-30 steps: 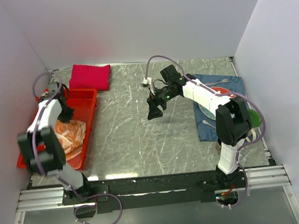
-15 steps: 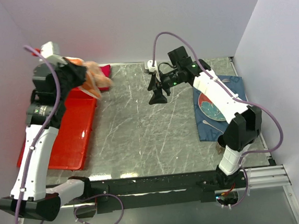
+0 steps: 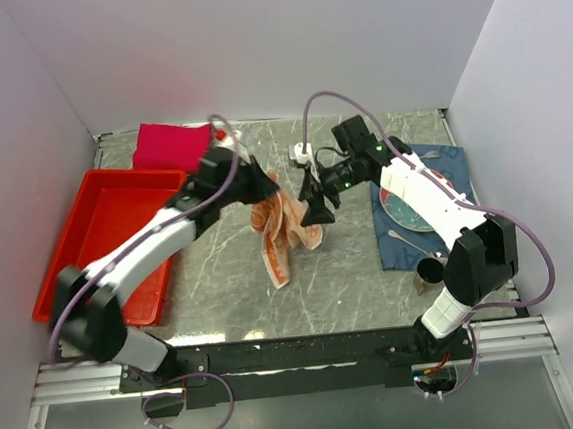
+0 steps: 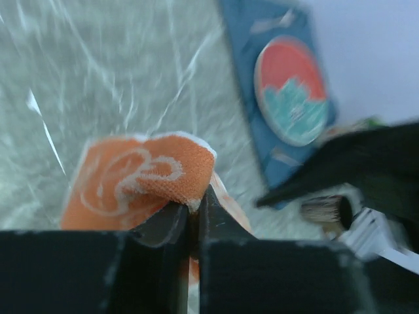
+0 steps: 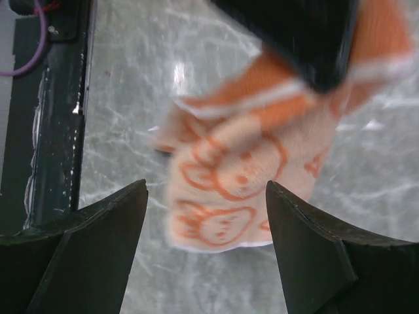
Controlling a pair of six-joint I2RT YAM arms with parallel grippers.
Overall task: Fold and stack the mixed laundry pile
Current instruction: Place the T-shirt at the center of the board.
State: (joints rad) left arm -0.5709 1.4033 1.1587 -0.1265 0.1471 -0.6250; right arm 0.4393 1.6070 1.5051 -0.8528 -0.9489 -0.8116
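Observation:
A small orange-and-white patterned cloth (image 3: 285,238) hangs over the middle of the table, and my left gripper (image 3: 264,190) is shut on its top edge. In the left wrist view the jaws (image 4: 194,200) pinch a folded corner of the cloth (image 4: 141,176). My right gripper (image 3: 316,208) hovers open just right of the hanging cloth. In the right wrist view the cloth (image 5: 236,190) shows beyond the spread fingers (image 5: 206,186), untouched by them. A folded crimson shirt (image 3: 173,145) lies at the back left of the table.
A red plastic tray (image 3: 97,231) sits at the left with nothing in it. On the right lies a dark blue placemat (image 3: 394,240) with a plate (image 3: 412,209) and cutlery.
My left arm lifted the patterned cloth out of the red tray and swung it right, over the table's middle. The right gripper stayed open and drifted slightly closer to the cloth.

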